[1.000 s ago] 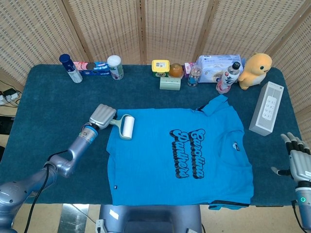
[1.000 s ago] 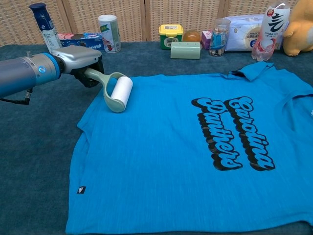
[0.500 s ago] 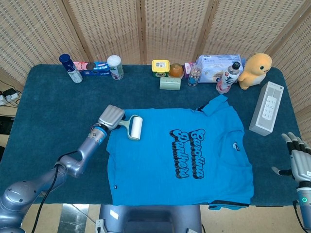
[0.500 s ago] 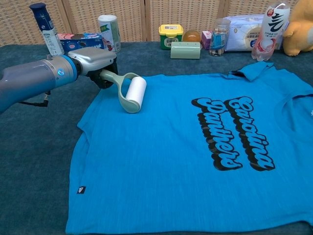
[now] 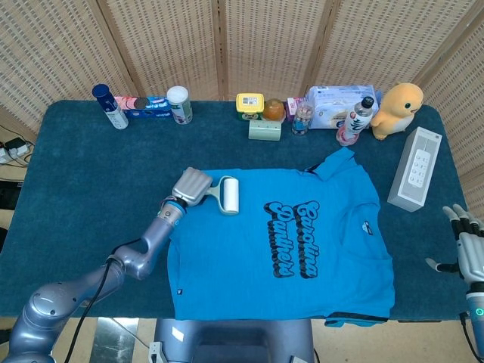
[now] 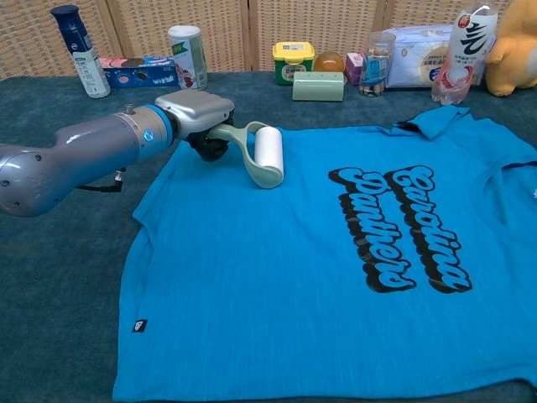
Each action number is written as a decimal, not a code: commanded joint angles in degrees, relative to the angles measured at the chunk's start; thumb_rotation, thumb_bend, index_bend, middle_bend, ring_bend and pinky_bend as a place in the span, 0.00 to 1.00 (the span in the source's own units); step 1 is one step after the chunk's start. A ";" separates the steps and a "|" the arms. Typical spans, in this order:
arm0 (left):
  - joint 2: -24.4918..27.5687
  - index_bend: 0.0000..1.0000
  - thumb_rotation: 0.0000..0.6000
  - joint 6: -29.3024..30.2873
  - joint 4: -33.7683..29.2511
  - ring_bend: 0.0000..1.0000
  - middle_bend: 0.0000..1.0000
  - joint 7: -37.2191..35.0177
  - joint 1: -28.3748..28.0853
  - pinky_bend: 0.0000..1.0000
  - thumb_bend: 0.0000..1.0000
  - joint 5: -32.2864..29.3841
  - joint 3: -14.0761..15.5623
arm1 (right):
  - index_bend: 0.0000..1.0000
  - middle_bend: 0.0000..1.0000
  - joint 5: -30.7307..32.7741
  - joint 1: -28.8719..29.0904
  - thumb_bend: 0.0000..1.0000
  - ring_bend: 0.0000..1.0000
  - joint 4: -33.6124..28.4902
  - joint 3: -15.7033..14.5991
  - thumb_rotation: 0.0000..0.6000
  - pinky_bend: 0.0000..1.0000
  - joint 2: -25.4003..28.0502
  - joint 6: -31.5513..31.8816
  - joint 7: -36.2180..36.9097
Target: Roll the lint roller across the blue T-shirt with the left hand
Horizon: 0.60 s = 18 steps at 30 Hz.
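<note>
The blue T-shirt [image 5: 280, 242] [image 6: 336, 260] lies flat on the dark blue table, black lettering across its chest. My left hand [image 5: 192, 186] [image 6: 200, 116] grips the pale green handle of the lint roller [image 5: 229, 196] [image 6: 268, 154]. The white roll rests on the shirt's upper left part, near its far edge. My right hand [image 5: 469, 248] hangs open off the table's right edge, holding nothing; the chest view does not show it.
Along the back edge stand a blue-capped bottle [image 5: 110, 107], a flat blue box [image 5: 147, 106], a white can [image 5: 179, 104], a yellow tub [image 5: 249, 106], a green box [image 5: 265, 129], a wipes pack [image 5: 338, 104], a bottle [image 5: 351, 122] and a yellow plush duck [image 5: 398, 110]. A white box [image 5: 414, 169] lies right.
My left hand has pushed the lint roller to the right across the shirt, from its bottom hem toward the lettering. The right hand has barely shifted.
</note>
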 commanded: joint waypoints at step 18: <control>-2.94 0.94 1.00 -2.01 -1.21 0.84 0.88 8.05 -4.56 1.00 0.65 -6.27 -3.81 | 0.02 0.00 -0.51 -0.20 0.00 0.00 -0.33 0.10 1.00 0.00 0.86 0.16 1.96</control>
